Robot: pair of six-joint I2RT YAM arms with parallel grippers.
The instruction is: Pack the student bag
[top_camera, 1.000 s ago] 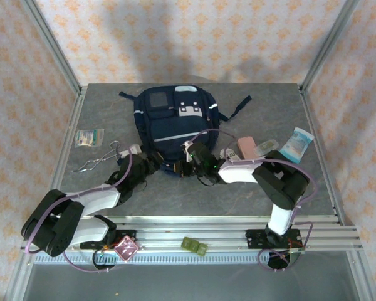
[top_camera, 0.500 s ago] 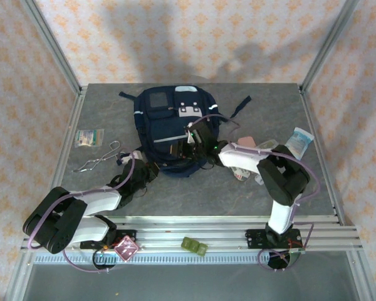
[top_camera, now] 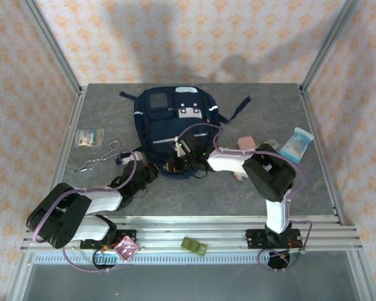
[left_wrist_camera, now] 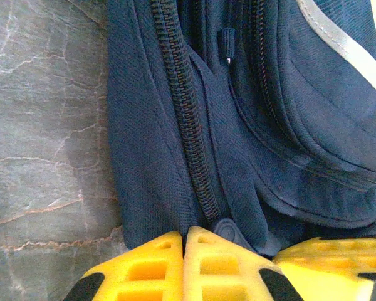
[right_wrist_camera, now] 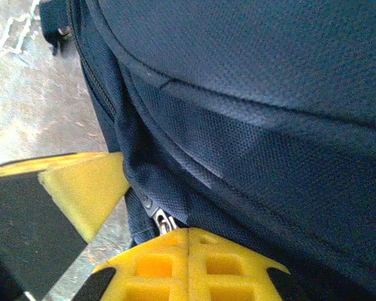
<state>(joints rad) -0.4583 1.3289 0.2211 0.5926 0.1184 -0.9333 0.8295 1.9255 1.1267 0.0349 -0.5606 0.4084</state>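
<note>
Top external view: the student bag [top_camera: 175,122] is laid mid-frame on the desk [top_camera: 269,106], and at its lower edge the left end effector [top_camera: 151,169] and right end effector [top_camera: 183,164] have just been shut beside zip pulls [right_wrist_camera: 163,219], hold unclear, so unzipping is expected.

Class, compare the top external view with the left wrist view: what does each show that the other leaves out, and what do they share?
Top external: the whole student bag with its white stripe, tongs to its left, a blue-white packet to its right. Left wrist: zipper teeth close up, the left gripper shut at the bag's edge. Both: navy bag on the grey table.
</note>
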